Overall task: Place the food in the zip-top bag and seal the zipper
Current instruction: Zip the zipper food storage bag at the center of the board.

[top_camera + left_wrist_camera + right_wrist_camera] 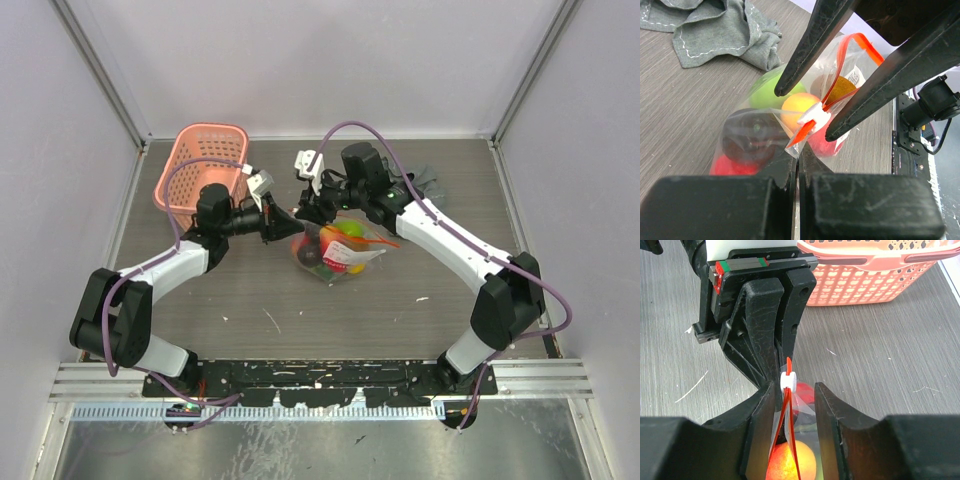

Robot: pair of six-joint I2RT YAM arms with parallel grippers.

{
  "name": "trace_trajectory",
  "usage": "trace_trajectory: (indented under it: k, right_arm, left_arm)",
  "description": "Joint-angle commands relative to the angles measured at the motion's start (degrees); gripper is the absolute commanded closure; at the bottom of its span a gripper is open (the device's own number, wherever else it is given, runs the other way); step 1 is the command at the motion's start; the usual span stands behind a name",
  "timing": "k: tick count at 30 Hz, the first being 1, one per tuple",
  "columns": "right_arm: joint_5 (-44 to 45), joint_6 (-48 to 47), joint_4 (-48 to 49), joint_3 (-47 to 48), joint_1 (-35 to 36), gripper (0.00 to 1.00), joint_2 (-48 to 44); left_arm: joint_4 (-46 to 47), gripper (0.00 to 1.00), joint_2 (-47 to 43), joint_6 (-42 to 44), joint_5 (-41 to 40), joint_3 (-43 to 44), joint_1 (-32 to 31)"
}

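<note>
No legible text anywhere. Only candidate is a large white label (855,77) with print on the zip-top bag (852,52), seen best from the top external view, and the print is too small and blurred to read. Nothing readable in the left or right wrist views either.

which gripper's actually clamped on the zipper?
The left gripper: shut on the zipper end. The right gripper stands open astride the slider.
</note>
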Motion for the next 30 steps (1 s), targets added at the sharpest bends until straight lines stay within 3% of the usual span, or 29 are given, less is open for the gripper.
trace_trajectory:
  k: [1, 14, 24, 30]
  right_arm:
    - [-1.40, -0.71, 2.69, 2.83, 0.30, 0.64, 0.04]
    - [-2.36, -0.88, 2.05, 3.64, 0.50, 0.64, 1.38]
    - [-0.02, -1.46, -0.11, 2.81, 0.41, 0.90, 0.42]
    - [1.93, -1.75, -2.02, 0.10, -0.48, 0.93, -2.88]
  left_arm:
    - [1.01, 1.00, -2.16, 1.33, -0.41, 2.09, 0.08]
    - [-0.12, 1.00, -2.02, 1.87, -1.15, 2.27, 0.11]
    - [-2.06, 1.00, -2.65, 2.54, -4.29, 1.93, 0.19]
    - [-2.23, 1.00, -1.94, 1.28, -5.09, 2.07, 0.96]
